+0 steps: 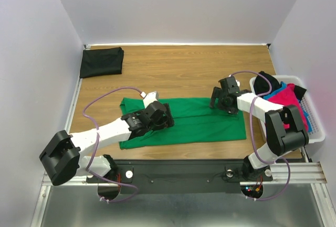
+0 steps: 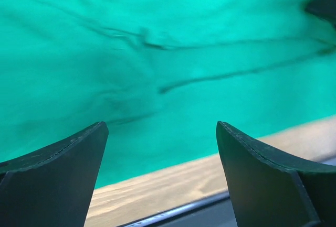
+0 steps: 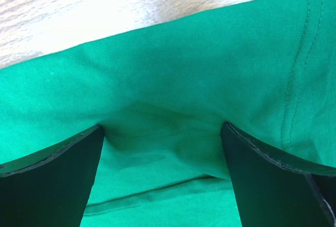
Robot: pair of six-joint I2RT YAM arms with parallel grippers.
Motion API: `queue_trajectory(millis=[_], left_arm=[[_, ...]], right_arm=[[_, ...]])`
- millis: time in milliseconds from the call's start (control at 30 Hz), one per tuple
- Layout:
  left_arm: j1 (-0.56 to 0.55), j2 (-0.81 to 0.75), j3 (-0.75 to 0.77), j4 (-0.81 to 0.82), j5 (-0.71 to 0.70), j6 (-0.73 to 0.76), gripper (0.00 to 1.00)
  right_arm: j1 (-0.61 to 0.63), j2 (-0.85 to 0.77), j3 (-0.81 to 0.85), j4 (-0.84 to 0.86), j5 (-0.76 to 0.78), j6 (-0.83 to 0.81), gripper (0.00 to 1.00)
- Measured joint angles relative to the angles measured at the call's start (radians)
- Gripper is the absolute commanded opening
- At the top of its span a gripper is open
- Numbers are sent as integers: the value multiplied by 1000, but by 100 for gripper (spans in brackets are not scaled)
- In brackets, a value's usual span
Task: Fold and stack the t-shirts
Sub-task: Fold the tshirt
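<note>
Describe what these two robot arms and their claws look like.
The left arm and right arm are white tubes with chunky black joints; a thin purplish cable loops along each. The left gripper and right gripper each end in two broad, dark, curved fingers.

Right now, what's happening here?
Both arms are on the green t-shirt, which lies as a long band across the table. The left hand is open over its left end; the right hand, open, presses on its far right edge. A black t-shirt sits folded in the far left corner; other t-shirts wait in the basket.
</note>
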Motion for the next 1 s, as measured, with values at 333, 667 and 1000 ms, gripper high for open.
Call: queue_trajectory(millis=[333, 667, 1000], left_arm=[[256, -31, -33, -82, -50, -81, 99], [436, 137, -61, 55, 88, -25, 98], [528, 615, 444, 85, 172, 96, 96]], right_arm=[[0, -51, 52, -65, 43, -43, 100], [-7, 4, 87, -65, 65, -53, 100], [7, -41, -58, -29, 37, -13, 100]])
